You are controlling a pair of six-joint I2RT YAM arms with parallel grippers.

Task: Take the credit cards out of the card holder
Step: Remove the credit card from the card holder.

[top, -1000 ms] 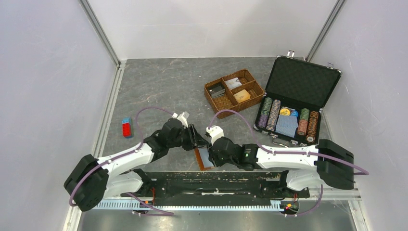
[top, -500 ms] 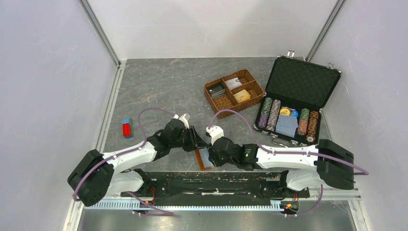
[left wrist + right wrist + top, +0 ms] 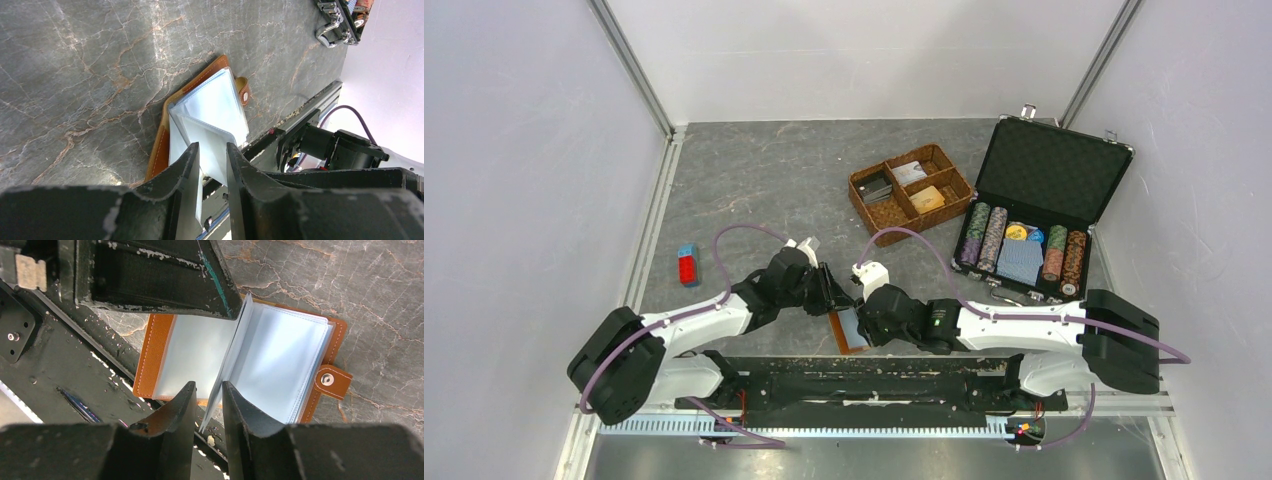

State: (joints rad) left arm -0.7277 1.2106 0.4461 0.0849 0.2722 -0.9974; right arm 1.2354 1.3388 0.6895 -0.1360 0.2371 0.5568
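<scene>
Two grippers met over the card holder (image 3: 849,331), which lay open and flat at the near edge of the table (image 3: 774,180), its long axis running near to far with a slight tilt. The left gripper (image 3: 212,150) reached in from the left and far side, the right gripper (image 3: 208,388) from the right, so the holder sat directly between them and about equally close to each.

One clear sleeve (image 3: 231,357) stood up from the spine and passed into the narrow gap of each pair of fingers. The jaws of both grippers stood close together on either side of it, but whether either pair actually pinched it could not be told.

The cover was smooth tan-brown leather with pale stitching and a rounded snap tab (image 3: 328,380) on its right edge. The sleeves were thin, glossy, pale blue-grey film, limp and likely slippery.

No credit cards could be made out inside them. The next move probably depended on parting that upright sleeve to expose its pocket.
</scene>
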